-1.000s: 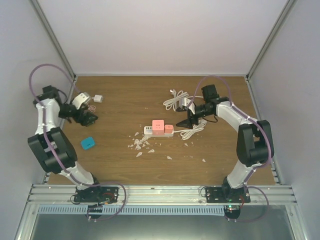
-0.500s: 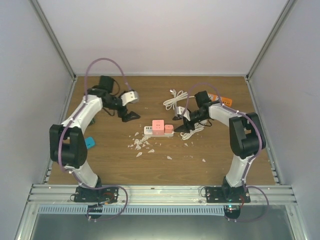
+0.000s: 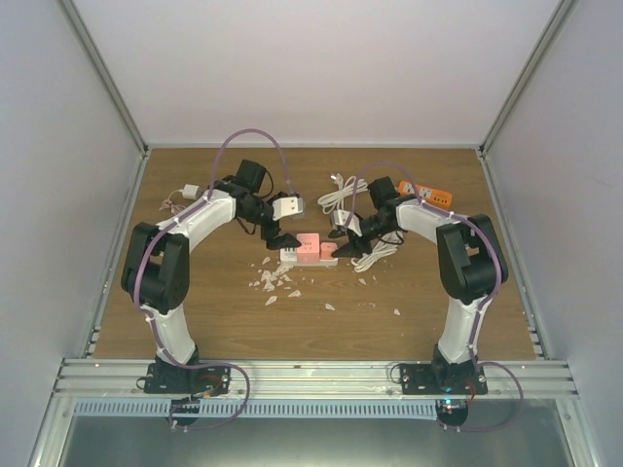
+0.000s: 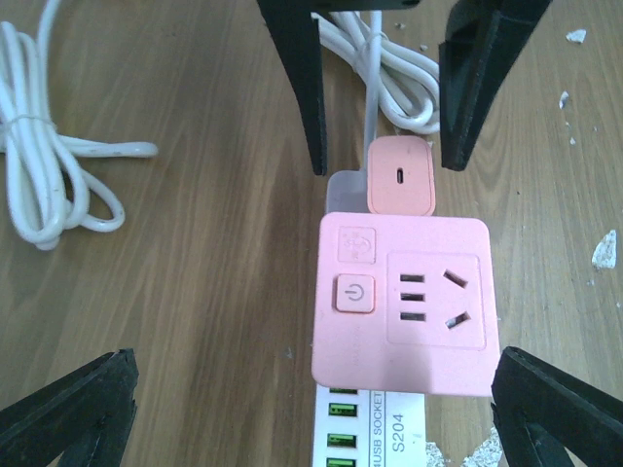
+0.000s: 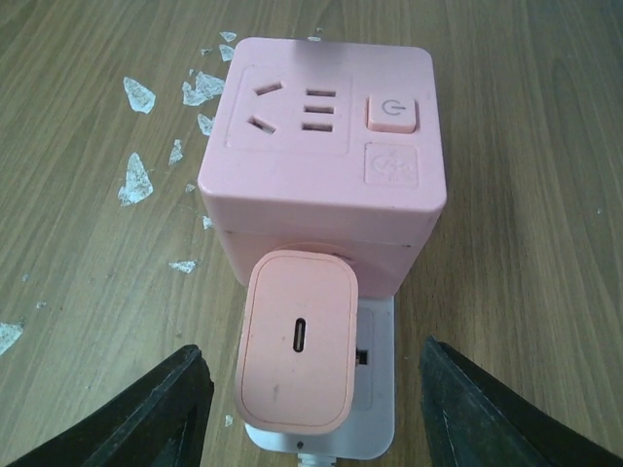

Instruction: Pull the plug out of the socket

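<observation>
The small pink plug, light, hard-shelled and likely slick, sits in a white power strip on the bench just beside a pink cube, best pinched on its flat sides, the right claw unclenched astride it, the left claw gaping around the cube.

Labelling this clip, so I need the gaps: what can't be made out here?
Right wrist: the small pink rounded charger plug covers its own prongs; seating unseen.
Left wrist: the white plastic power strip is cut by the bottom edge.
Top: the orange flat object is too small to identify.
</observation>
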### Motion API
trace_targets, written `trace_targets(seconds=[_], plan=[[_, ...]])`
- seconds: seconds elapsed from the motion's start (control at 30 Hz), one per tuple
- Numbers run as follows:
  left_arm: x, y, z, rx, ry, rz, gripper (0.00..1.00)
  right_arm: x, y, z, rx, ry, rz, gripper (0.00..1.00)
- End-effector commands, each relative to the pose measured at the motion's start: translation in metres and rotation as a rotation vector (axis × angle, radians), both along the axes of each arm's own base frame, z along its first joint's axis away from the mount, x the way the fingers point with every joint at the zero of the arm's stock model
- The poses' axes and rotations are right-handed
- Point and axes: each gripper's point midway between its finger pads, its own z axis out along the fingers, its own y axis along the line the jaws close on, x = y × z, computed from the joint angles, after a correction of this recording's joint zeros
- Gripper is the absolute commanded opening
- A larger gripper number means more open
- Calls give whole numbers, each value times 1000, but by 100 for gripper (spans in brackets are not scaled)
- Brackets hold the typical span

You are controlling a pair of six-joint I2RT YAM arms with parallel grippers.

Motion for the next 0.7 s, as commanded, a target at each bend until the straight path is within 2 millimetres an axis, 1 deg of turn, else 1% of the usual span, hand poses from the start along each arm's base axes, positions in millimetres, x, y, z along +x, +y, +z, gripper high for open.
trace_targets(seconds=[0.0,0.1,0.23,0.3,0.43,0.57,0.67], plan=[[-5,-16,-10,-4,-33,-81,99,1,10,-5,-20,10,6,58],[-5,-21,-19,-1,-14,-87,99,-1,13,-8,-32,11,12,57],[-8,-24,-29,-5,24,-88,99,-2,14,-8,-35,20,11,52],[-9,-26,-34,-5,31,-93,99,-1,14,-10,-42,24,3,50],[-10,-34,-39,-9,53,-108,99,5,15,-13,-53,28,-14,44],[-16,-37,-42,1,51,-139,94,7,15,-14,-58,26,-23,40],[-15,-37,-44,6,62,-136,88,7,16,-15,-62,26,-24,39]])
